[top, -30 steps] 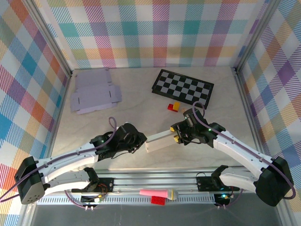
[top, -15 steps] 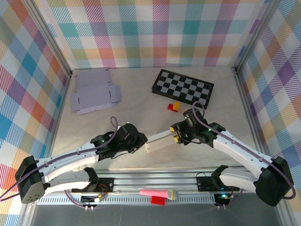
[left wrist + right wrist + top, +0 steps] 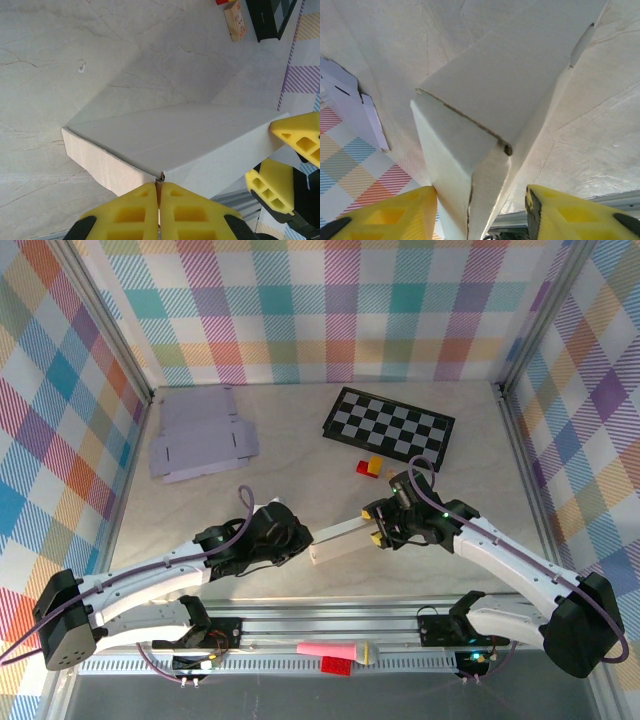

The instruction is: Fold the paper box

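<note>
1. Paper box (image 3: 343,540): white, folded up into a long closed shape. Was up off the table (image 3: 470,480), approx. centre, betw. the two grippers. Long axis ran left–right, w/ the right end set a bit farther back. A seam w/ a thin dark line showed at the end seen in the right wrist view.

2. Left gripper (image 3: 303,544): at the box's left end. Yellow fingers (image 3: 135,212) were pressed together, w/ a thin cardboard edge betw. them. Tips met an edge of the box where two faces join.

3. Right gripper (image 3: 378,530): at the box's right end. Fingers (image 3: 390,212) stood apart w/ the box end betw. them. One finger lay close against the box's side, the other had a clear gap to it, so not clamped.

4. Flat box blanks (image 3: 200,445): pale lilac, unfolded, at back-left of the table, well apart from item 1.

5. Checkerboard (image 3: 390,425): black/white, lay flat at back, right of centre, slightly skewed.

6. Small blocks (image 3: 369,465): one red, one yellow, touching, just in front of the checkerboard and near the right arm's wrist.

7. Pink piece (image 3: 330,649) and red brick (image 3: 335,667): on the front rail betw. the arm bases, just beside each other.

8. Walls: pastel plaid on left, back and right.
</note>
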You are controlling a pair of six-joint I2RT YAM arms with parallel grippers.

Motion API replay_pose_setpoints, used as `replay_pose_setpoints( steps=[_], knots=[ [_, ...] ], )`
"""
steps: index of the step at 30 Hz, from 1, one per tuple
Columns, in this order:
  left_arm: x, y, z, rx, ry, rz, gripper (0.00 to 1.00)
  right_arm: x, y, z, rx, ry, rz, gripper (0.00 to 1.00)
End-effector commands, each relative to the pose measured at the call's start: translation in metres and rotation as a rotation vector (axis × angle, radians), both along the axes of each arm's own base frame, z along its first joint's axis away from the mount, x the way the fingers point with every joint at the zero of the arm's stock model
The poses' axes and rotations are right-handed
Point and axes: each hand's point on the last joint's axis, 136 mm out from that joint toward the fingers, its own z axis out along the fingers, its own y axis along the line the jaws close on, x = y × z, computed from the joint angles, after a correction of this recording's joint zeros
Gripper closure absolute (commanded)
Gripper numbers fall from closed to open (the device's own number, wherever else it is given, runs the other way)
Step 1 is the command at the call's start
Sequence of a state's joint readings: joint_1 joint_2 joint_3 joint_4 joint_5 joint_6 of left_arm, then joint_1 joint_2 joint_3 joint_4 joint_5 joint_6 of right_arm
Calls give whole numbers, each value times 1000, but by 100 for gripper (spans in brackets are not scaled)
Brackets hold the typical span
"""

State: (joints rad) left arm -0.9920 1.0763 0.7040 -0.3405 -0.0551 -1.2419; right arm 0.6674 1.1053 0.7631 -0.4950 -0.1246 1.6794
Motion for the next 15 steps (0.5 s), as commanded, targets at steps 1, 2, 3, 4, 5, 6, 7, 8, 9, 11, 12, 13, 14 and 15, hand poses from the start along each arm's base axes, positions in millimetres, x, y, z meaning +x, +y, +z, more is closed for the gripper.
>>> replay_pose_setpoints(
  steps=[1, 2, 3, 4, 5, 6, 7, 8, 9, 11, 12, 13, 14, 15],
  knots=[
    [-41, 40, -66, 269, 183, -68, 94, -12, -17, -10, -100, 54, 29, 44],
    [-41, 40, -66, 272, 182, -68, 94, -11, -19, -5, -109, 45, 40, 42],
    [-41, 42, -66, 279, 182, -66, 94, -9, -20, 3, -118, 23, 55, 39],
    [-41, 43, -66, 284, 180, -63, 94, -7, -23, 9, -127, 5, 68, 37],
    [-40, 44, -65, 286, 177, -62, 94, -6, -26, 15, -131, -11, 73, 36],
    [-40, 44, -65, 286, 174, -59, 94, -6, -30, 20, -137, -26, 82, 36],
    [-40, 44, -65, 287, 173, -60, 94, -7, -36, 23, -142, -32, 84, 36],
    [-40, 44, -64, 286, 173, -61, 94, -7, -41, 25, -140, -42, 88, 36],
    [-40, 44, -64, 289, 174, -62, 94, -8, -46, 27, -138, -46, 92, 36],
    [-39, 44, -64, 294, 172, -65, 93, -11, -57, 27, -145, -43, 101, 39],
    [-39, 44, -63, 297, 171, -65, 94, -11, -61, 28, -149, -51, 110, 41],
    [-39, 43, -63, 297, 169, -66, 94, -11, -64, 29, -153, -62, 119, 42],
    [-38, 43, -62, 296, 167, -65, 94, -10, -64, 30, -153, -69, 126, 43],
    [-38, 43, -62, 297, 167, -64, 94, -9, -64, 30, -148, -70, 132, 43]
  ],
)
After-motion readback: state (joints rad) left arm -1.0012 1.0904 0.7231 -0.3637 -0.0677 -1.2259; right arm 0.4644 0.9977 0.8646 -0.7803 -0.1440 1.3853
